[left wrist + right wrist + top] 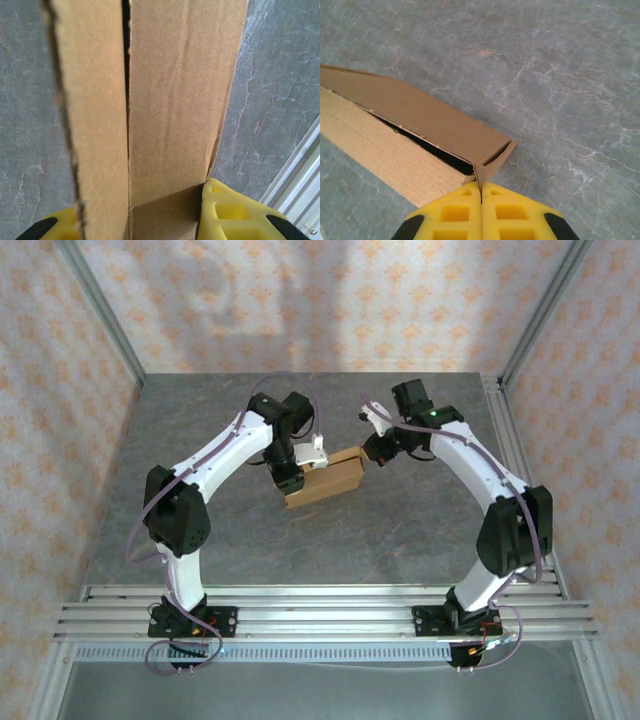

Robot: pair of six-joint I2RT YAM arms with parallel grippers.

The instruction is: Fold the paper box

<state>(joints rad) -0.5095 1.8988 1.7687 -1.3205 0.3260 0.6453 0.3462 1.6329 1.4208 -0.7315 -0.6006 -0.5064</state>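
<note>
The paper box [330,478] is a long, shallow brown cardboard box held up above mid-table, with a dark slit open along its top seam [425,145]. My left gripper [290,478] holds its left end. In the left wrist view the box [170,100] sits between the yellow fingers [225,210], and the gripper [140,222] is partly open across its width. My right gripper [372,448] is at the box's right end. In the right wrist view its pads [505,210] are pressed together, with the gripper [481,192] pinching the thin edge of the end flap [495,157].
The box is held above a grey stone-patterned tabletop [400,530]. Aluminium rails [320,605] run along the near edge, also seen in the left wrist view, and a frame rail [505,430] runs down the right side. Patterned walls enclose the back and sides.
</note>
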